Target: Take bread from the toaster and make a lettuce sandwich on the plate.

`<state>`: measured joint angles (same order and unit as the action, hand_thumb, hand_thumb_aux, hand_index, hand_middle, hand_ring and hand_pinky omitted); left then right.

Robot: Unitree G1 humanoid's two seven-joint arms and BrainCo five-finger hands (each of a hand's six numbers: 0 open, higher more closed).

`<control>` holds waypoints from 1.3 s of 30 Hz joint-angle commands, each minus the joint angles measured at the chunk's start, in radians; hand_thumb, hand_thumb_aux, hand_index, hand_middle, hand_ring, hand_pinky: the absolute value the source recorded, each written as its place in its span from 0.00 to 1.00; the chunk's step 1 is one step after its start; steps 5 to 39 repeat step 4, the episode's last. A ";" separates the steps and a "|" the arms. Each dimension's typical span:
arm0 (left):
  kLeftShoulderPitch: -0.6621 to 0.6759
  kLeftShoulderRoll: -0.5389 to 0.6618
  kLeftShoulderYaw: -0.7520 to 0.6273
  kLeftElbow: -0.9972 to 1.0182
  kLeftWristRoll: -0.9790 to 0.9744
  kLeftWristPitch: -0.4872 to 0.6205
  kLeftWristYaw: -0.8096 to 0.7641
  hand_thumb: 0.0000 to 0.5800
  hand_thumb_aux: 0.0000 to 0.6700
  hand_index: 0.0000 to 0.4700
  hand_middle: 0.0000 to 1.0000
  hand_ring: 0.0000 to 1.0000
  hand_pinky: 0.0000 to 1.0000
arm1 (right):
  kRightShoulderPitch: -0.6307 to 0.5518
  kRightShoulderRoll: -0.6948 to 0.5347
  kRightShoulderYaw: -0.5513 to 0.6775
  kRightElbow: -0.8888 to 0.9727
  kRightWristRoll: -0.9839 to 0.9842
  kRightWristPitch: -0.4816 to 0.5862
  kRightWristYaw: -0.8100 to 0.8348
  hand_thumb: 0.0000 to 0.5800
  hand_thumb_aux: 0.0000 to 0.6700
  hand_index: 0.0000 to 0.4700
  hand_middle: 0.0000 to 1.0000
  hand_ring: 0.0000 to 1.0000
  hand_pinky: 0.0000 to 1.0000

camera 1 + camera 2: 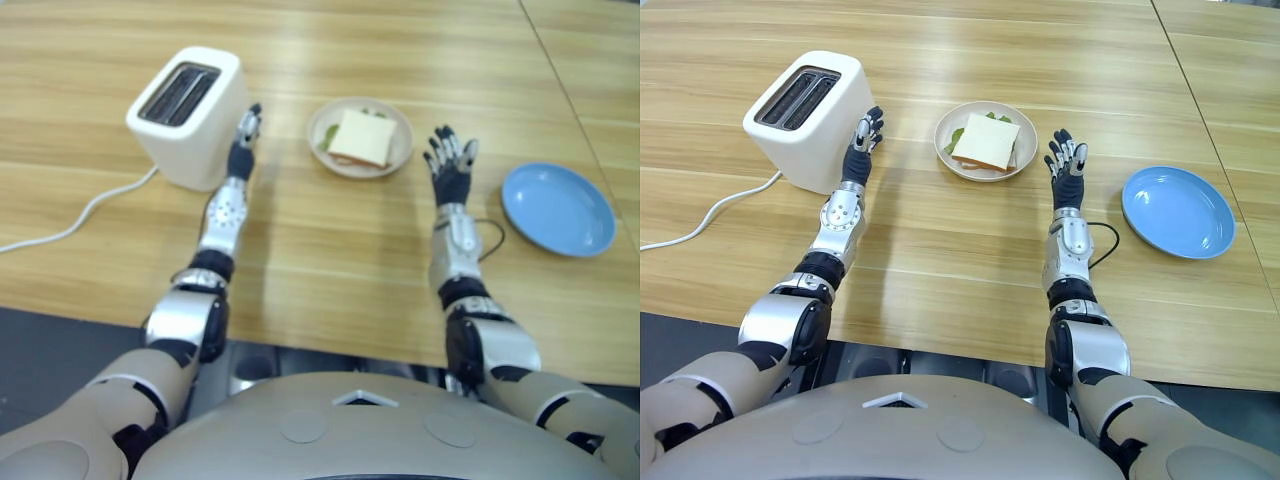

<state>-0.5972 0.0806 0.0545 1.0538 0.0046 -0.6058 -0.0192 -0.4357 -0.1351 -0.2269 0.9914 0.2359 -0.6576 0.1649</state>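
Left hand (862, 135) and right hand (1065, 165), wide and empty, flank the white-bread lettuce sandwich (986, 140) between them; assembly looks done, so next I should simply pull back.

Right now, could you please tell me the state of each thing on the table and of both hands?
Toaster: upright, no bread showing in slots.
Sandwich: assembled, lettuce under top slice, on beige plate.
Blue plate: right side up.
Left hand: open, beside toaster.
Right hand: open, holding nothing.

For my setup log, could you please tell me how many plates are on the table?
2: a beige plate carrying the sandwich, right of the toaster, and a blue plate further right.
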 commanded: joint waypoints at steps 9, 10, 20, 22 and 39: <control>-0.004 -0.004 0.023 0.032 -0.032 -0.026 -0.086 0.00 0.00 0.00 0.00 0.00 0.00 | -0.024 -0.002 0.009 0.066 -0.076 -0.057 -0.050 0.00 0.00 0.00 0.00 0.00 0.00; -0.004 -0.004 0.023 0.032 -0.032 -0.026 -0.086 0.00 0.00 0.00 0.00 0.00 0.00 | -0.024 -0.002 0.009 0.066 -0.076 -0.057 -0.050 0.00 0.00 0.00 0.00 0.00 0.00; -0.004 -0.004 0.023 0.032 -0.032 -0.026 -0.086 0.00 0.00 0.00 0.00 0.00 0.00 | -0.024 -0.002 0.009 0.066 -0.076 -0.057 -0.050 0.00 0.00 0.00 0.00 0.00 0.00; -0.004 -0.004 0.023 0.032 -0.032 -0.026 -0.086 0.00 0.00 0.00 0.00 0.00 0.00 | -0.024 -0.002 0.009 0.066 -0.076 -0.057 -0.050 0.00 0.00 0.00 0.00 0.00 0.00; -0.004 -0.004 0.023 0.032 -0.032 -0.026 -0.086 0.00 0.00 0.00 0.00 0.00 0.00 | -0.024 -0.002 0.009 0.066 -0.076 -0.057 -0.050 0.00 0.00 0.00 0.00 0.00 0.00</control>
